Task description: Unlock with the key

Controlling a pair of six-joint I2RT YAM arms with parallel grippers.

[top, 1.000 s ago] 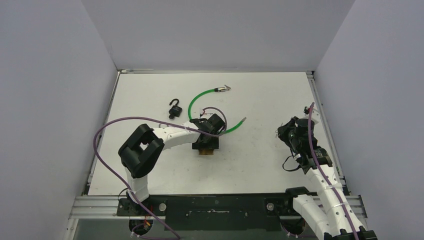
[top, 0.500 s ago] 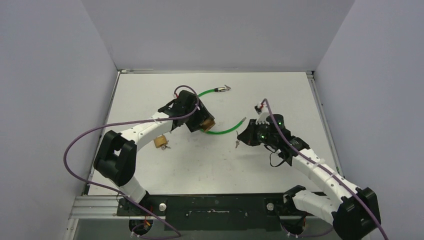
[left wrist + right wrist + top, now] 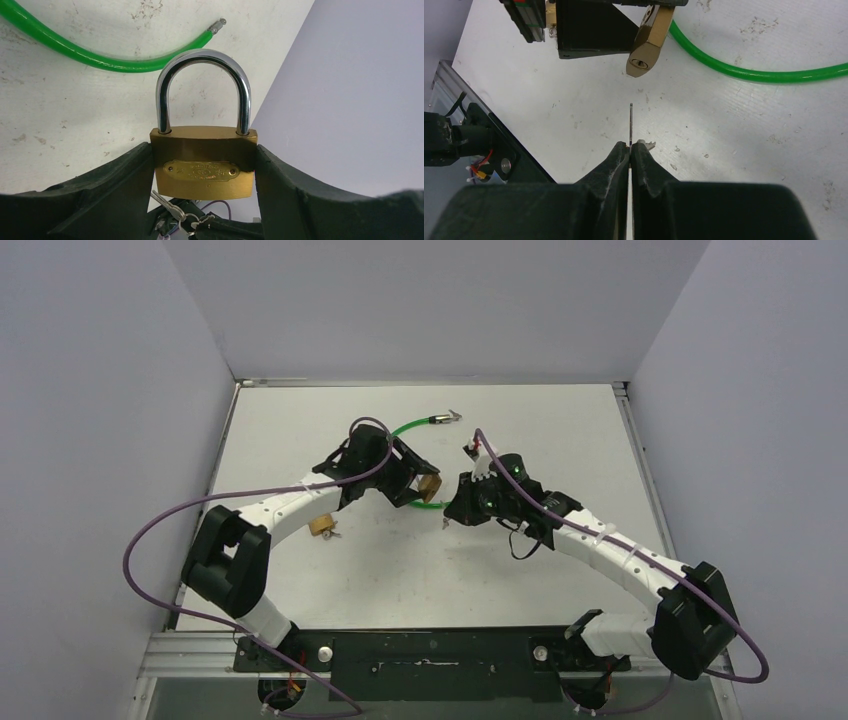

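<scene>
White table (image 3: pixel 450 570), brass padlock (image 3: pixel 202 165), slim key (image 3: pixel 630 122).

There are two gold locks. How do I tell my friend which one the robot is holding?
Find the green cable in the middle of the white table. Right beside it, the left gripper clamps a brass padlock. The other brass padlock lies loose on the table.

Robotics lab test cell.
We note a scuffed white table (image 3: pixel 420 570) boxed by plain grey panels (image 3: pixel 430 300), an aluminium rail (image 3: pixel 190 650) along its near edge.
</scene>
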